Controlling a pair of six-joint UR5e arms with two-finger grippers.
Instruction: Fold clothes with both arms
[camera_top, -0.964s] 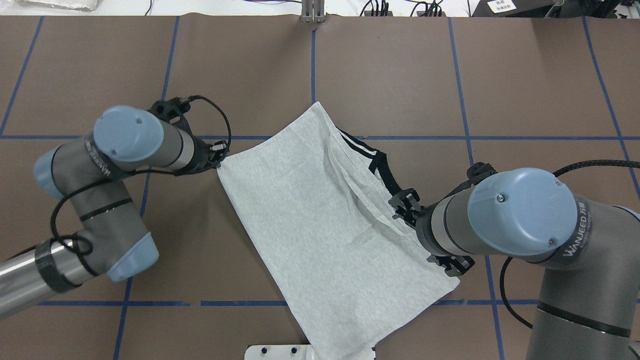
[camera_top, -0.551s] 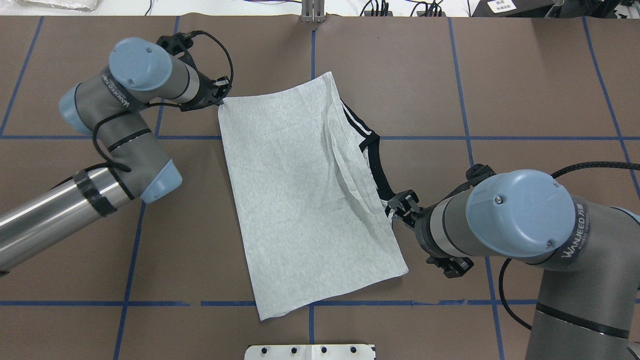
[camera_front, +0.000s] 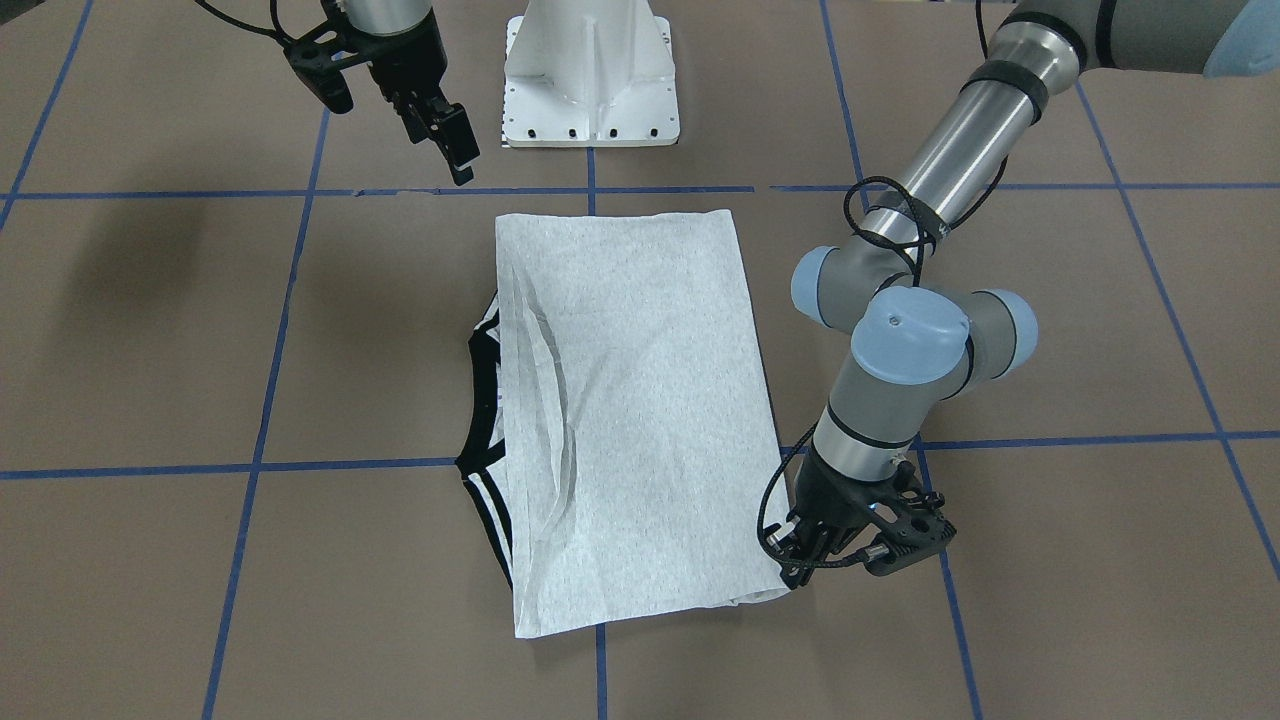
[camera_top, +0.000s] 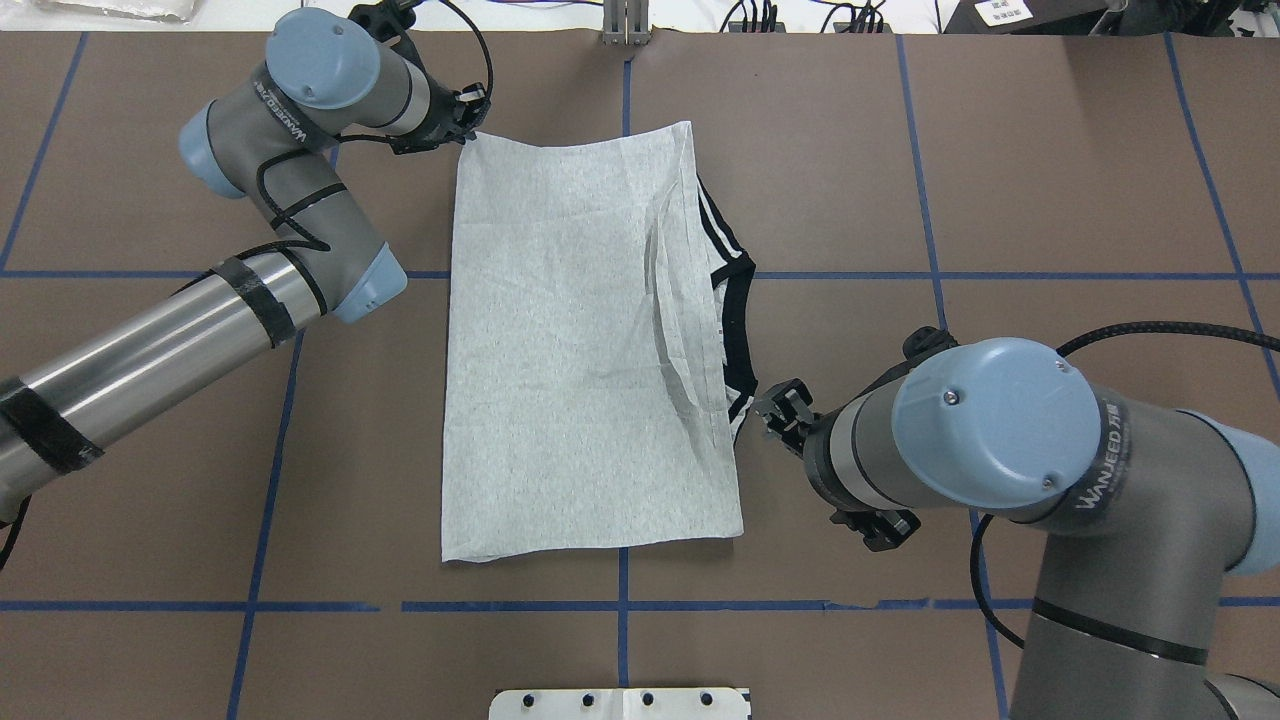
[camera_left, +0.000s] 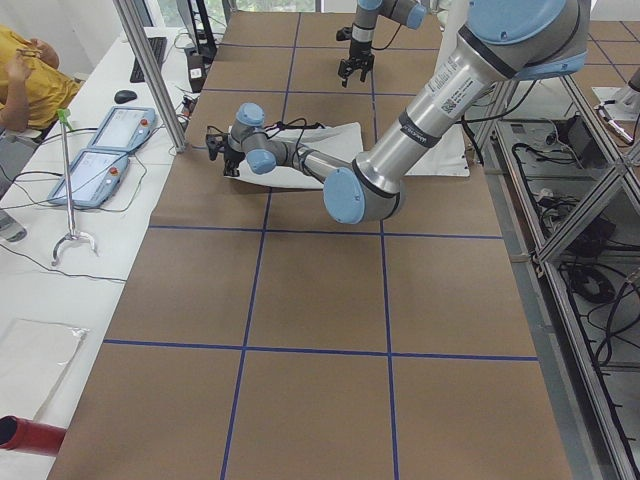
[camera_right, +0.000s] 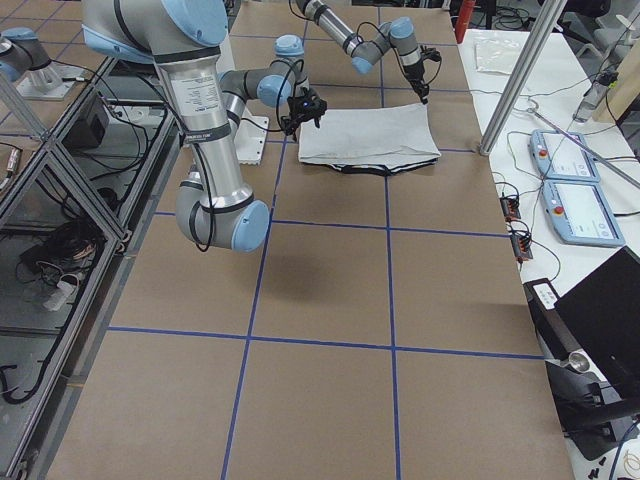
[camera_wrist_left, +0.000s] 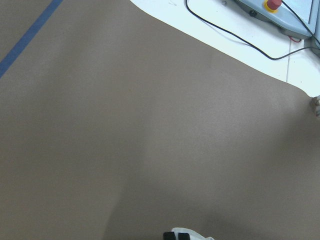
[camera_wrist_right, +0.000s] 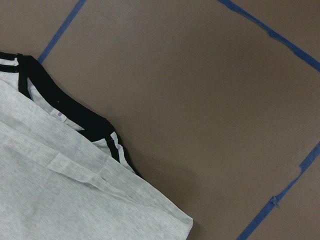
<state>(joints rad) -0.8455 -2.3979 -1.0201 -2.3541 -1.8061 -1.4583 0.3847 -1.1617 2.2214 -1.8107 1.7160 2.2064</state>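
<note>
Brown table (camera_top: 1050, 150) under you, taped into blue squares, with bare board on every side; the T-shirt (camera_top: 570, 350) lies flat mid-table as a long grey rectangle, its black collar trim (camera_top: 738, 345) and stripes peeking out along the edge toward the right arm. Left gripper (camera_top: 468, 128) sits at the far corner, fingers narrow but opening at that corner, going by the wrist view; right gripper (camera_top: 783, 412) hangs just beside the collar edge, apart from the cloth, fingers parted on nothing. Expect light, limp knit; no stiffness, so it'll sag and drag, and the layers may slide; take corners or the hem through every layer, both arms level. Mind the white pedestal base (camera_top: 620, 705) past the near hem; elsewhere you've open room to sweep.
</note>
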